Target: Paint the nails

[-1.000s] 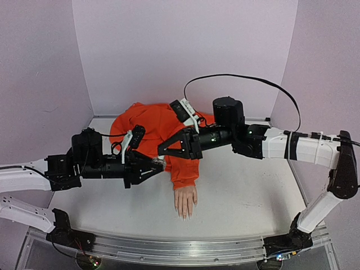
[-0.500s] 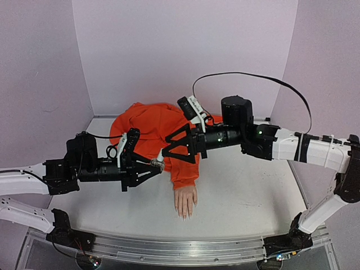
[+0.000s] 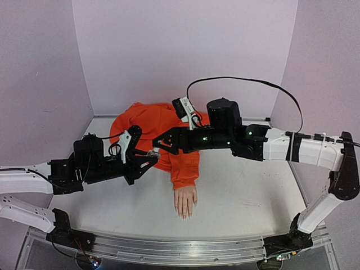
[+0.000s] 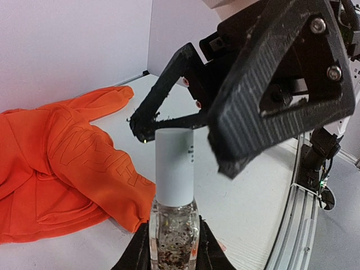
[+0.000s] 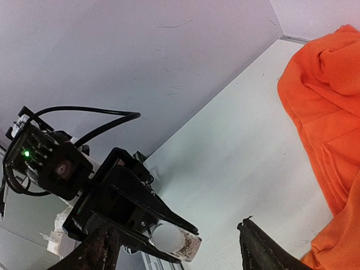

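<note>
Where one mannequin hand (image 3: 185, 201) lies lower centre, nails (image 3: 184, 215) show pale, uncountable; left gripper (image 4: 171, 252) clamps one bottle (image 4: 172, 222), right gripper (image 5: 177, 225) spread wide.

Tools: 2 (left tool (image 3: 151, 156), right tool (image 3: 161, 143)). Clear bottle (image 4: 173, 228): 1; white cap (image 4: 174, 163): 1. Mannequin hand (image 3: 185, 200): 1. Orange sleeve (image 3: 147, 126): 1. Nails (image 3: 184, 216): too small to count.
</note>
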